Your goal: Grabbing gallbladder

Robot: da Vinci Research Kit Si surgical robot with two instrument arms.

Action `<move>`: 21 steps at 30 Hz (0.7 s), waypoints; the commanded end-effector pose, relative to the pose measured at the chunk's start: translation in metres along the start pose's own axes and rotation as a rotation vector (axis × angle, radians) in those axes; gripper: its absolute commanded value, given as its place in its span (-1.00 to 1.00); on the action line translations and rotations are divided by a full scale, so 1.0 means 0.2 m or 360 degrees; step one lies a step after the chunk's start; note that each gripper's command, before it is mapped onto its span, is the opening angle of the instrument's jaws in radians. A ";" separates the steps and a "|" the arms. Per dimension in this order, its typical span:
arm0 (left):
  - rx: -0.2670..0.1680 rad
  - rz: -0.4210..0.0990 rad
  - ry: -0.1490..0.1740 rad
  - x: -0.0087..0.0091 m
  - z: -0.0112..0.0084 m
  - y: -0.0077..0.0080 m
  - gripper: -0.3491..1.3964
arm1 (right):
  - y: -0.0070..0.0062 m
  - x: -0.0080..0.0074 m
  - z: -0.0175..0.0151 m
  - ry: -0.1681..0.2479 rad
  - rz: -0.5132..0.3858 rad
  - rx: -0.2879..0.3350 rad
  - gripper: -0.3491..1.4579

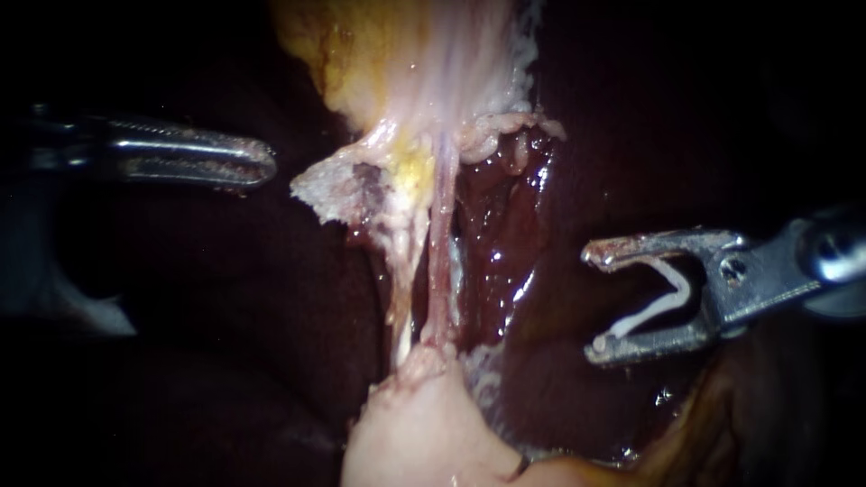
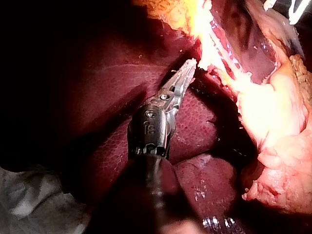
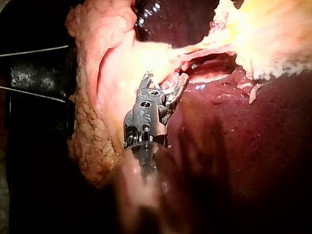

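Observation:
The gallbladder (image 1: 406, 63) is pale yellow and hangs at the top of the endoscope view. Two thin tubes (image 1: 439, 261) stretch from it down to pale pink tissue (image 1: 424, 433). My left instrument (image 1: 262, 162) comes in from the left with its jaws shut and empty, a short way left of a ragged flap (image 1: 334, 191) at the gallbladder's lower edge. In the left wrist view its tip (image 2: 187, 70) lies close to the bright tissue. My right instrument (image 1: 593, 302) stands to the right of the tubes, its jaws open with a white clip (image 1: 663, 302) seated between them; it also shows in the right wrist view (image 3: 165, 80).
Dark red liver (image 1: 514, 234) lies behind and on both sides of the tubes. Lumpy yellowish fat (image 3: 92, 136) borders the pale tissue beside my right instrument. White gauze (image 2: 29, 200) lies beside my left instrument's shaft.

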 end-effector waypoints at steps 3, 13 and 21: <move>0.0002 -0.0001 0.0001 0.000 0.000 0.000 -1.00 | 0.000 0.000 0.000 0.0000 0.0000 0.0000 -0.11; 0.0022 0.0091 -0.0002 0.001 0.001 0.002 -0.35 | 0.000 0.000 0.000 0.0000 -0.0001 0.0000 -0.11; 0.0026 0.0101 -0.0008 0.005 0.003 0.005 -0.10 | 0.000 0.000 0.000 0.0000 -0.0001 0.0000 -0.11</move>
